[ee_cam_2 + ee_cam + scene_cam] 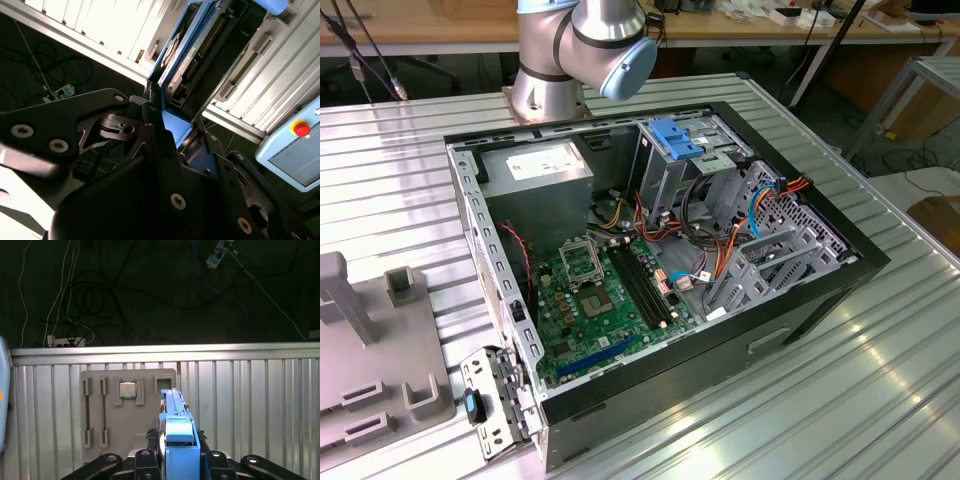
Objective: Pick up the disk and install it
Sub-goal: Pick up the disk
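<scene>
Clamping disk [174,407] edge-on, end effector [178,452] closed against its two faces.

Exterior view: bright, even overhead light. Ribbed metal worktop [880,400] throws broad white glare streaks, strongest lower right and upper left of frame. Computer case [660,250] interior shadowed under its left wall; motherboard [595,300] evenly lit. Second wrist view: worktop slats blown out white, floor [40,65] dim, fingers [160,155] near-silhouette. First wrist view: floor murky, worktop evenly bright, disk [178,440] rail well lit.
</scene>
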Controlling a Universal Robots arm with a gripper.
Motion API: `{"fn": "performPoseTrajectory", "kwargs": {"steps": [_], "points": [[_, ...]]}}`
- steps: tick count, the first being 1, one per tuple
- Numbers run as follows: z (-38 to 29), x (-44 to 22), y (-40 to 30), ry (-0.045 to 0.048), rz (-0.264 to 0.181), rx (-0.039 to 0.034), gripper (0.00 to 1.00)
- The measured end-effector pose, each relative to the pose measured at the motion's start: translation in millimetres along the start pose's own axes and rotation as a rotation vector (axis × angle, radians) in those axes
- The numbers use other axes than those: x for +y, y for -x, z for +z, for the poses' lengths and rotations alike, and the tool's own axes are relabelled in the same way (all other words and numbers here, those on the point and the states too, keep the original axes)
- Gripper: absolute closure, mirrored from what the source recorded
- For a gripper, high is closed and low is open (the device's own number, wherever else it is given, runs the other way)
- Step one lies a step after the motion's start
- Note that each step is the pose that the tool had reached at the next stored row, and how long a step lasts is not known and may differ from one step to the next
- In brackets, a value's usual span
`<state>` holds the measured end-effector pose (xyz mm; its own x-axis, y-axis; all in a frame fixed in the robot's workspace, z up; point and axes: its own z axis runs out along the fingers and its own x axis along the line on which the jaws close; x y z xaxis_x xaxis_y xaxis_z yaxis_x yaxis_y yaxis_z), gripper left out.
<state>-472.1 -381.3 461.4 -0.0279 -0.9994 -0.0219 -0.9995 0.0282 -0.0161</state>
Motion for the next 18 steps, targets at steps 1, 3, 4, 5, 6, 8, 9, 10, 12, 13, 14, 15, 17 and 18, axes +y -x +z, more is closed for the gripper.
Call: {"fn": "performPoseTrajectory", "kwargs": {"steps": [1,3,4,5,6,8,9,10,12,13,14,15,17,18], "points": [[0.0,0.0,0.0,0.0,0.0,0.0,0.63],[0.0,0.0,0.0,0.0,0.0,0.0,0.63],[0.0,0.0,0.0,0.0,-0.002,0.0,0.63],[-0.3,0.0,0.0,0.0002,-0.006,0.0,0.63],[-0.6,0.0,0.0,0.0004,-0.011,-0.0001,0.63],[-0.6,0.0,0.0,0.0008,-0.042,-0.0007,0.63],[-0.6,0.0,0.0,0.0012,-0.057,-0.0009,0.63],[-1.4,0.0,0.1,0.0015,-0.061,-0.001,0.63],[-5.7,-0.1,0.2,0.0014,-0.061,-0.0015,0.63],[-9.3,-0.1,0.3,0.0013,-0.061,-0.0017,0.63],[-15.0,-0.2,0.4,0.0013,-0.061,-0.0017,0.63],[-24.7,-0.4,0.6,0.0015,-0.061,-0.0016,0.63],[-37.4,-0.6,0.9,0.0013,-0.061,-0.0017,0.63],[-40.7,-0.6,0.9,0.0014,-0.061,-0.0016,0.63]]}}
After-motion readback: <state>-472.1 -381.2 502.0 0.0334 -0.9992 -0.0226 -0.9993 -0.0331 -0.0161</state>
